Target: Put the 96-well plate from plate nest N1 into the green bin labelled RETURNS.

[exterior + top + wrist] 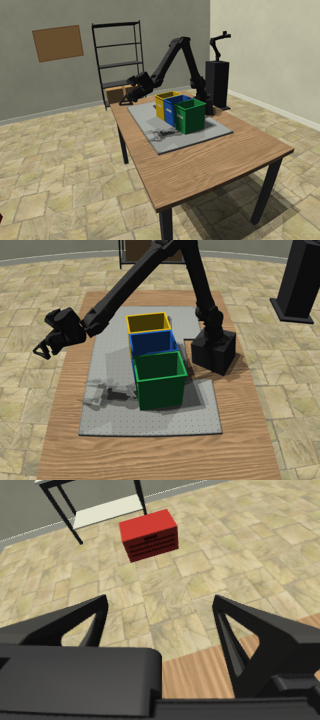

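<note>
Your gripper (pixel 41 351) is hanging out past the long edge of the wooden table (pixel 160 451), on the side away from the arm's base (pixel 227 343), jaws spread as wide as they go and nothing between them. From the wrist camera you're looking between the two black fingers at tiled floor, a strip of the table's edge low in the frame, a red tool chest (pixel 148 534) on the floor farther off, and the legs of a white-topped table (pixel 107 507) beyond it. On the grey perforated mat (pixel 155 420) you've got your three bins in a tight row, all upright: the yellow bin (pixel 148 322) at the far end, the blue bin (pixel 153 342) in the middle, and the green bin (pixel 160 384) nearest the top camera, each touching or just beside its neighbour. Each carries a small pale label on its side in the exterior view, too small to read. The 96-well plate and its nest you can't properly see: there's only a sliver of something pale and thin poking out behind the bins on the base side, by the yellow and blue ones, and I can't tell what it is. The green bin's interior looks dark, with no plate visible inside. Off the table there's a black shelf unit (pixel 96 51) against the wall with cardboard boxes (pixel 115 94) at the bottom, and a black pedestal (pixel 217 82) in the corner.
</note>
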Action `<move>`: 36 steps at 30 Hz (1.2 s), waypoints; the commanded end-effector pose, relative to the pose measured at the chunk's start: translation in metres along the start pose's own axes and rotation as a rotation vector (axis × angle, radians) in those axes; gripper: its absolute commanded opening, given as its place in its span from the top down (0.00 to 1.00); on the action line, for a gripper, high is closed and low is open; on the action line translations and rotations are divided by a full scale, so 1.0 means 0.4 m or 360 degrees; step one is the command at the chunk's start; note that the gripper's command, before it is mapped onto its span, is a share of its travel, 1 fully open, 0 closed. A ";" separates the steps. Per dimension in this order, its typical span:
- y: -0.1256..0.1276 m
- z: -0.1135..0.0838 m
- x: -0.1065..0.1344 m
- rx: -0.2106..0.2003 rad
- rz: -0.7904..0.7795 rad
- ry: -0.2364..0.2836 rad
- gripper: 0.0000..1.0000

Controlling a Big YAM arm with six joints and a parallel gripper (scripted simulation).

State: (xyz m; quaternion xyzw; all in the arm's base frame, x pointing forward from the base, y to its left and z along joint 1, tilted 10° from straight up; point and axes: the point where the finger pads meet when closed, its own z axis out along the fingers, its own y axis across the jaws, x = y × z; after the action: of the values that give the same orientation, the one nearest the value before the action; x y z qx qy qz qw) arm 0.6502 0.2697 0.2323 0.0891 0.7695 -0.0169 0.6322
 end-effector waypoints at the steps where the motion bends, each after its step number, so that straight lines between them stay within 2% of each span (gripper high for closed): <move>1: -0.036 0.009 -0.070 0.0023 -0.0054 -0.0008 0.00; 2: -0.058 0.009 -0.043 0.0029 -0.0074 0.0018 0.00; 7: -0.100 0.023 -0.064 0.0020 -0.0046 -0.0024 0.00; 8: -0.116 0.026 -0.048 0.0051 -0.0113 0.0048 0.00; 9: -0.103 0.040 -0.130 0.0062 -0.0099 0.0003 0.00; 10: -0.116 0.042 -0.132 0.0086 -0.0136 0.0032 0.00; 13: -0.126 0.045 -0.132 0.0079 -0.0142 0.0038 0.00; 14: -0.156 0.048 -0.055 0.0092 -0.0190 0.0107 0.00; 19: -0.213 0.048 -0.071 0.0086 -0.0169 0.0070 0.00; 20: -0.229 0.048 -0.054 0.0113 -0.0231 0.0148 0.00; 21: -0.218 0.063 -0.138 0.0125 -0.0218 0.0102 0.00; 22: -0.232 0.065 -0.139 0.0148 -0.0254 0.0135 0.00; 23: -0.241 0.066 -0.139 0.0139 -0.0256 0.0138 0.00; 24: -0.272 0.058 -0.079 0.0148 -0.0291 0.0195 0.00; 25: -0.291 0.055 -0.056 0.0151 -0.0305 0.0218 0.00; 26: -0.304 0.056 -0.056 0.0152 -0.0305 0.0218 0.00; 27: -0.311 0.060 -0.073 0.0146 -0.0281 0.0174 0.00; 30: -0.324 0.062 -0.074 0.0146 -0.0281 0.0173 0.00; 31: -0.337 0.068 -0.054 0.0169 -0.0339 0.0257 0.00; 32: -0.331 0.075 -0.141 0.0181 -0.0327 0.0211 0.00; 33: -0.345 0.075 -0.142 0.0202 -0.0359 0.0245 0.00; 34: -0.355 0.076 -0.141 0.0193 -0.0359 0.0247 0.00; 35: -0.386 0.063 -0.073 0.0201 -0.0395 0.0313 0.00; 36: -0.403 0.060 -0.057 0.0202 -0.0404 0.0329 0.00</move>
State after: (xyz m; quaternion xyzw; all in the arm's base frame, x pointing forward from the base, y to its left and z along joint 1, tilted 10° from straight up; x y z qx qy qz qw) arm 0.6556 0.1252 0.2224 0.0371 0.8335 -0.1234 0.5372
